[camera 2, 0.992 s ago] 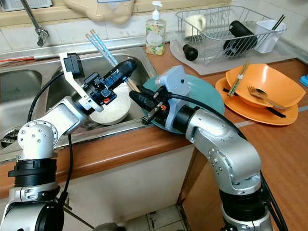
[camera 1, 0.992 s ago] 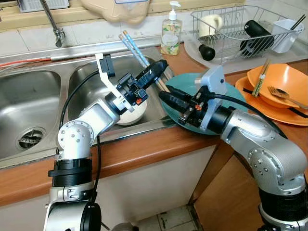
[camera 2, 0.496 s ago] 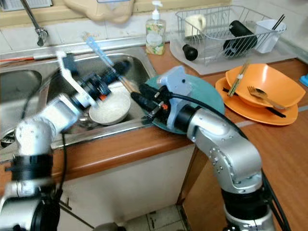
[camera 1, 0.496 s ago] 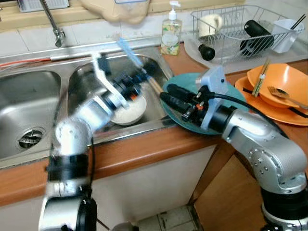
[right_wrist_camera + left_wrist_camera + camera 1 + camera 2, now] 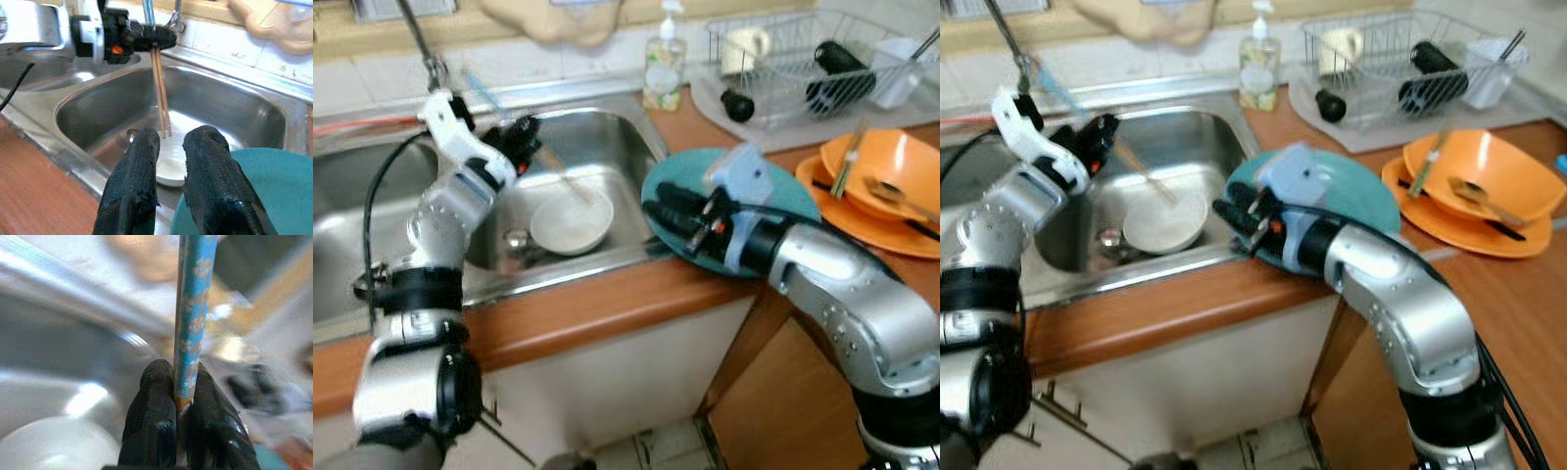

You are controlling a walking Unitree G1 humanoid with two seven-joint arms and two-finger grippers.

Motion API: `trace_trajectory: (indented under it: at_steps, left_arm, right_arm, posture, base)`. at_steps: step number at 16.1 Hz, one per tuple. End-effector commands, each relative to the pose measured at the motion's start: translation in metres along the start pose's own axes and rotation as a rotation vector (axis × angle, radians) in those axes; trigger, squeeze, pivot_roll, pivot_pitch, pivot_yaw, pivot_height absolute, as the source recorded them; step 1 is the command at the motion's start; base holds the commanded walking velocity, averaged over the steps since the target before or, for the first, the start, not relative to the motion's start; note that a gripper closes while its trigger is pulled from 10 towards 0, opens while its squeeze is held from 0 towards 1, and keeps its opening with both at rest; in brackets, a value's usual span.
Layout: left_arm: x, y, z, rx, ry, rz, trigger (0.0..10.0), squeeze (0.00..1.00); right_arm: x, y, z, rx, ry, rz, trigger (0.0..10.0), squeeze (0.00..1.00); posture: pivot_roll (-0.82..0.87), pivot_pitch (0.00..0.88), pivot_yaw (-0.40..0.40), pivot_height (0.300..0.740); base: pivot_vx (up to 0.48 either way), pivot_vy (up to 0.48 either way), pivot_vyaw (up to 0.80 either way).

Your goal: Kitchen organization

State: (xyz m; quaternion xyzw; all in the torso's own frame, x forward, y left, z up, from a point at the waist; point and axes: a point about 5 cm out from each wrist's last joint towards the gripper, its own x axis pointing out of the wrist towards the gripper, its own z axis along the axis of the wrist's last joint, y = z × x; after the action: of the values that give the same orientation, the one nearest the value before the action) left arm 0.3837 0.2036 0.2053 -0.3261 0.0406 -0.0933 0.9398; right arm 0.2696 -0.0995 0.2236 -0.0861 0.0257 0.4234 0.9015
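While I steer from far away, I note the scene from left to right.

Left gripper (image 5: 522, 137): my left arm is raised over the sink (image 5: 607, 132), and its fingers (image 5: 154, 426) are clamped tight on the chopsticks (image 5: 160, 93).
Chopsticks: the blue ends point up toward the tap, and the wooden tips hang above the white bowl (image 5: 572, 221) that lies in the basin.
Risk: the pinch sits on a small part of the sticks, so I judge a fast swing could make them turn or slip down into the sink.
Right gripper (image 5: 668, 211): it rests over the near edge of the teal plate (image 5: 773, 186). The fingers (image 5: 132, 186) stand a little apart and hold nothing.
Second risk: the plate lies at the counter edge, so a careless push from my right arm could tip it.
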Motion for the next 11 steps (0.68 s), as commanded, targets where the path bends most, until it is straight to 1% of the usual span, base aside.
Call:
trace_trajectory:
  at_steps: [1, 2, 3, 4, 5, 6, 8, 9, 11]
  left_arm:
    - [0.003, 0.013, 0.003, 0.01, -0.001, 0.111, 0.0, 0.0]
    - [0.006, 0.019, -0.003, 0.023, 0.031, 0.16, 4.7, 0.0]
    - [0.007, 0.021, -0.007, 0.035, 0.059, 0.18, 10.0, 0.0]
    - [0.009, 0.023, -0.012, 0.051, 0.089, 0.196, 10.0, 0.0]
    - [0.011, 0.027, -0.032, 0.113, 0.185, 0.22, 10.0, 1.0]
    - [0.012, 0.028, -0.037, 0.14, 0.207, 0.236, 10.0, 1.0]
    - [0.013, 0.028, -0.04, 0.138, 0.223, 0.244, 10.0, 1.0]
    - [0.014, 0.028, -0.043, 0.135, 0.242, 0.248, 10.0, 1.0]
    - [0.014, 0.029, -0.044, 0.135, 0.25, 0.25, 10.0, 1.0]
  right_arm:
    - [-0.002, 0.002, 0.002, -0.028, 0.006, 0.013, 10.0, 0.0]
    - [-0.002, 0.003, 0.001, -0.033, 0.013, 0.017, 10.0, 0.0]
    - [-0.002, 0.003, 0.0, -0.034, 0.016, 0.016, 10.0, 0.0]
    - [-0.002, 0.003, 0.0, -0.035, 0.018, 0.014, 10.0, 0.0]
    - [-0.001, 0.002, -0.002, -0.028, 0.026, -0.016, 10.0, 0.0]
    - [0.0, 0.001, -0.002, -0.022, 0.029, -0.035, 10.0, 0.0]
    - [-0.001, 0.001, -0.003, -0.018, 0.031, -0.052, 10.0, 0.0]
    - [-0.002, -0.002, -0.004, -0.005, 0.035, -0.085, 10.0, 0.0]
    - [-0.003, -0.004, -0.005, 0.005, 0.036, -0.116, 10.0, 0.0]
  posture:
    - [-0.09, 0.0, 0.081, 0.74]
    - [-0.09, 0.0, 0.078, 0.74]
    - [-0.09, 0.0, 0.077, 0.74]
    - [-0.09, 0.0, 0.075, 0.74]
    - [-0.1, 0.0, 0.075, 0.74]
    - [-0.1, 0.0, 0.075, 0.74]
    - [-0.1, 0.0, 0.076, 0.74]
    - [-0.1, 0.0, 0.076, 0.74]
    - [-0.1, 0.0, 0.076, 0.74]
  base:
    - [0.0, 0.0, 0.0]
    - [0.0, 0.0, 0.0]
    - [0.0, 0.0, 0.0]
    - [0.0, 0.0, 0.0]
    - [0.0, 0.0, 0.0]
    - [0.0, 0.0, 0.0]
    - [0.0, 0.0, 0.0]
    - [0.0, 0.0, 0.0]
    - [0.0, 0.0, 0.0]
